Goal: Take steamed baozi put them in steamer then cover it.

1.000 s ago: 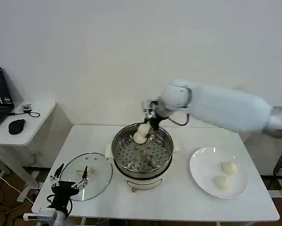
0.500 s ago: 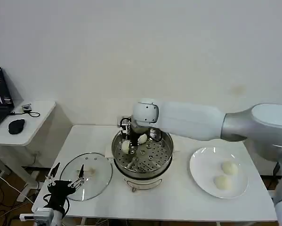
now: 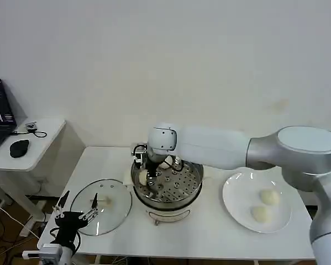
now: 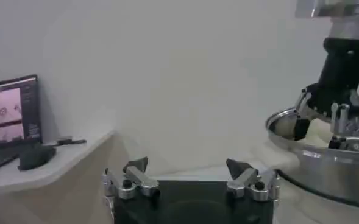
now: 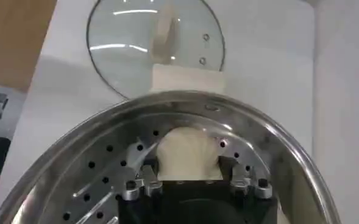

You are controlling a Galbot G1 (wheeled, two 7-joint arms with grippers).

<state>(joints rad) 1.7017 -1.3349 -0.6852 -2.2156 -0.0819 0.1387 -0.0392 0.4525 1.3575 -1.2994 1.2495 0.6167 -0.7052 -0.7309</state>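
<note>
Cream-white round baozi (image 5: 188, 157) pinched by the right gripper (image 3: 147, 175) inside the shiny round steel steamer (image 3: 194, 186).

A second bun (image 3: 164, 163) sits on its tray; 2 more (image 3: 269, 197) on the white plate (image 3: 235, 196) right of the steamer. Left gripper (image 3: 77, 212), fingers spread, hovers by the glass lid (image 3: 116, 208) left.

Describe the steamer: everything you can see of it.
The steamer is a round, shiny steel pot on a white base, uncovered, standing upright mid-table between the glass lid and the white plate. Its tray is a flat metal sheet full of holes. The right end effector reaches inside near the pot's left wall, shut on a cream-white bun low over the tray. A second bun lies at the back.
</note>
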